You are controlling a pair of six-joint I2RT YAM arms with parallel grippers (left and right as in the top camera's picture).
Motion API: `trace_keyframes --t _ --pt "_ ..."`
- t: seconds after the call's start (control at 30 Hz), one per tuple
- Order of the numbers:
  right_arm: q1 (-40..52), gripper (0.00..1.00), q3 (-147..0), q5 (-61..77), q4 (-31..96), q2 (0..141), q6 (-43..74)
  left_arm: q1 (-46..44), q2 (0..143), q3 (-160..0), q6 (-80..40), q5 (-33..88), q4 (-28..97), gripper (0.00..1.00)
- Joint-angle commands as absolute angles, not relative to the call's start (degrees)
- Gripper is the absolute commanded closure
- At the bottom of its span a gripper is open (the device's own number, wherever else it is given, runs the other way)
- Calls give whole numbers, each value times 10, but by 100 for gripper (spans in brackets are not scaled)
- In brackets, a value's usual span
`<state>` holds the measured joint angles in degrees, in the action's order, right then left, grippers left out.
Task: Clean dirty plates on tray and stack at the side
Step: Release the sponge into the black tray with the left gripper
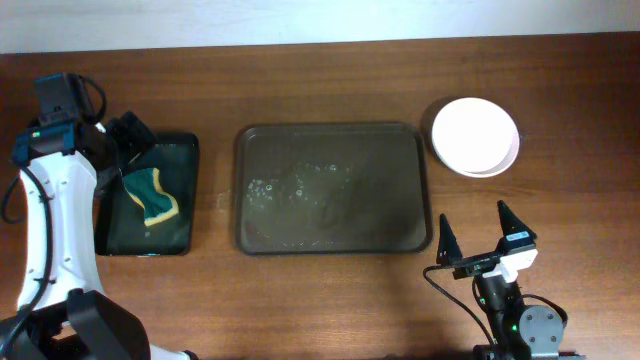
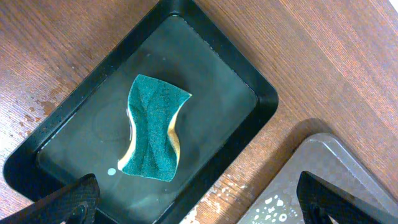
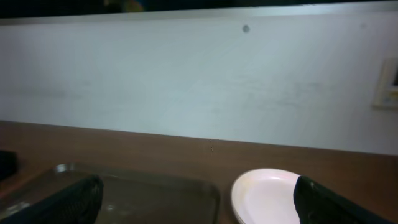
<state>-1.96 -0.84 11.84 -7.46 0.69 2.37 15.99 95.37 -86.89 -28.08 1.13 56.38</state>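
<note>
The left pincer gapes wide, empty, near a wavy teal sponge in a black tray; the right pincer, equally wide, faces round white plates.

Left arm: white shell, black joints, cable (green dot, perhaps LED). Right end effector: black, pointed.

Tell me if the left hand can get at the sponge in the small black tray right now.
Probably yes. The left hand hangs open right above the sponge, which lies alone in the black tray with nothing covering it or standing in the way.
</note>
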Motion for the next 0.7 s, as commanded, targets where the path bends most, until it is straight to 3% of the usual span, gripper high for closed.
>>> trace_keyframes --t 0.0,0.07,0.67 --pt "-23 2 -3 35 -30 2 19 163 954 -871 -273 13 565 1" --pt "-23 2 -3 15 47 2 19 163 954 -871 -273 13 565 1" --pt "-23 1 -3 12 45 2 17 163 955 -870 -273 5 596 0"
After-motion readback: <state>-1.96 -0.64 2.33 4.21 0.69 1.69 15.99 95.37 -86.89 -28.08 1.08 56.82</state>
